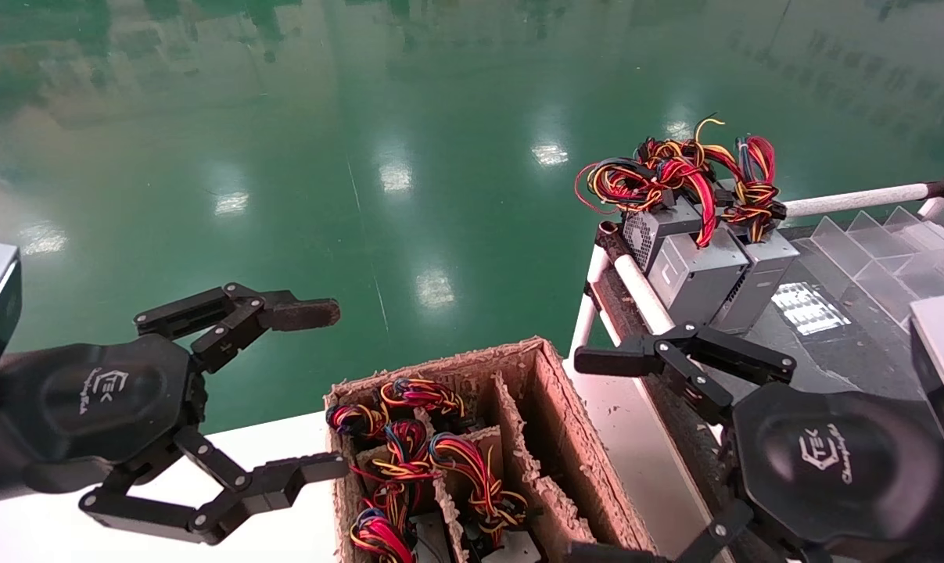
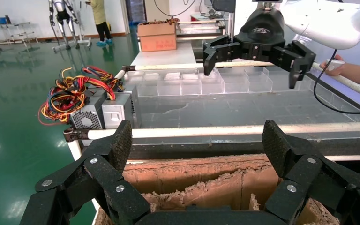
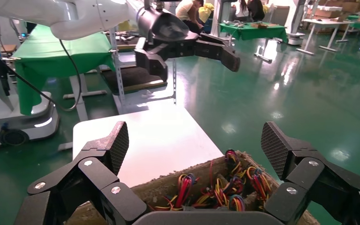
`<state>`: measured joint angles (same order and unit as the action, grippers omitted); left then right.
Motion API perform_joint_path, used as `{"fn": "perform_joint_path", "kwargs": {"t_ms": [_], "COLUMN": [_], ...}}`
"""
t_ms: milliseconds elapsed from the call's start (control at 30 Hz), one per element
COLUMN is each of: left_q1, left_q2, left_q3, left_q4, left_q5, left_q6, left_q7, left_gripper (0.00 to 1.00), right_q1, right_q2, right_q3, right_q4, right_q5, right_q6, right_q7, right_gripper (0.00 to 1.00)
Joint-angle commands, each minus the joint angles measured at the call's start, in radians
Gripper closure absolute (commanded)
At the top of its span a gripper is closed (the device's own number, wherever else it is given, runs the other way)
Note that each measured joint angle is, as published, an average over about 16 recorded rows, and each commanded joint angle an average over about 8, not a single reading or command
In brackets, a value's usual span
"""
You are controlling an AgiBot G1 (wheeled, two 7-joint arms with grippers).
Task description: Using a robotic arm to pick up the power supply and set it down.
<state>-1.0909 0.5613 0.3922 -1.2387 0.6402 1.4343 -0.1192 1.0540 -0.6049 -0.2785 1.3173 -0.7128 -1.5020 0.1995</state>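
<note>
Several power supplies stand in a divided cardboard box (image 1: 542,391); mostly their tied loops of red, blue, yellow and orange wires (image 1: 409,457) show, and their grey bodies are largely hidden. The same loops (image 3: 215,187) appear in the right wrist view. My left gripper (image 1: 319,391) hangs open, left of the box and above the white table (image 1: 65,539), holding nothing. On the box's right side my right gripper (image 1: 593,457) is open too and empty. The left wrist view has the box wall (image 2: 201,173) beneath its open gripper (image 2: 199,145).
Grey boxes (image 1: 698,274) with a sprawling red-yellow wire tangle (image 1: 675,176) lean at the end of a dark railed belt (image 1: 823,352) on the right. Clear plastic dividers (image 1: 886,250) lie to the right of them. A white rail (image 2: 215,131) runs between box and belt. Green floor lies beyond.
</note>
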Motion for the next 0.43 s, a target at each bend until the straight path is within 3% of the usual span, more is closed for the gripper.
{"fn": "perform_joint_path", "kwargs": {"t_ms": [33, 433], "left_q1": [0.000, 0.000], "left_q2": [0.000, 0.000], "left_q3": [0.000, 0.000], "left_q4": [0.000, 0.000], "left_q5": [0.000, 0.000], "left_q6": [0.000, 0.000], "left_q7": [0.000, 0.000], "left_gripper": [0.00, 0.00], "right_q1": [0.002, 0.014], "right_q2": [0.000, -0.004], "right_q3": [0.000, 0.000], "right_q4": [-0.004, -0.022], "right_q5": [-0.001, -0.011], "right_q6": [0.001, 0.004], "right_q7": [-0.002, -0.009], "right_gripper": [0.00, 0.00]}}
